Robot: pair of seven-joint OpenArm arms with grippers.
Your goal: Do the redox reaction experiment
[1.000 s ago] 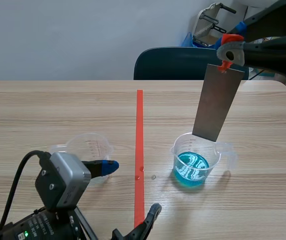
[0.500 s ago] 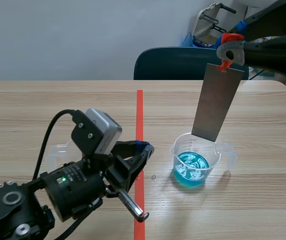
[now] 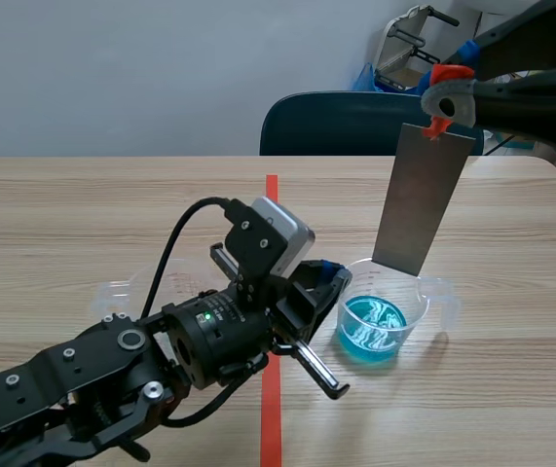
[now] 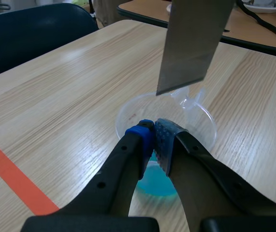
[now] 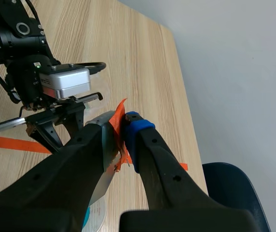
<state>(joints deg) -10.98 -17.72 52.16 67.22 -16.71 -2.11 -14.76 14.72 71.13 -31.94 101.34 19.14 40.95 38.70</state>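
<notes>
Suspension of the metal plate (image 3: 422,199) falls to the right jaws, which pinch it by its orange tab (image 3: 440,125) so that it hangs with its lower edge just over the rim of the beaker (image 3: 424,316), not yet dipped in the blue solution (image 3: 373,326). Left jaws, pressed together, sit at the beaker's near rim, probably to steady it.

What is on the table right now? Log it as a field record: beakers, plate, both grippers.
blue beaker: right of the tape line, part filled with blue liquid
empty beaker: left of the line, partly hidden behind the left arm
metal plate: hanging over the blue beaker, lower edge clear of the liquid
left gripper: shut, tips at the blue beaker's near rim
right gripper: shut on the metal plate at its orange tape tab
</notes>
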